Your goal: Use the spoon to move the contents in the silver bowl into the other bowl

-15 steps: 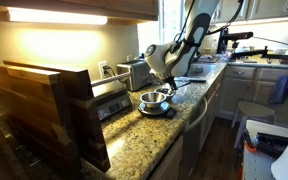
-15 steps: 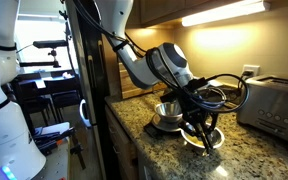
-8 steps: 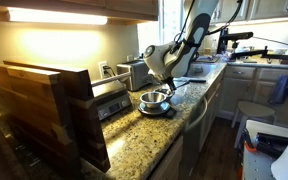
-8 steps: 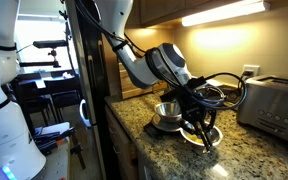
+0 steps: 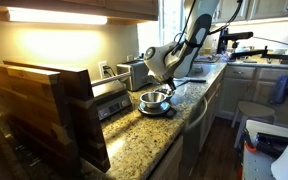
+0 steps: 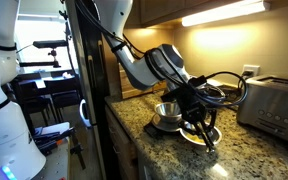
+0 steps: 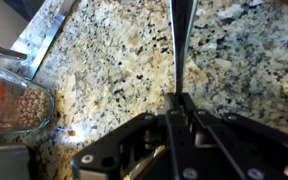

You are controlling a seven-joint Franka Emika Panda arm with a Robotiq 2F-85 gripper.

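In an exterior view, silver bowl (image 5: 154, 98) sits on worktop (image 5: 134, 150) near toaster (image 5: 134, 72); jaws indistinct. In an exterior view, silver bowl (image 6: 167, 109) shows small and dim beside arm (image 6: 149, 62). Wrist view: jaws clamped shut on spoon (image 7: 178, 50), its far end cut off; glass bowl (image 7: 16, 105) cropped at left.

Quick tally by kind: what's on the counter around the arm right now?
Bowls: 2 (round shiny steel bowl, clear glass bowl)
Spoons: 1 (thin dark spoon)
Toasters: 1 (silver toaster)
Total: 4
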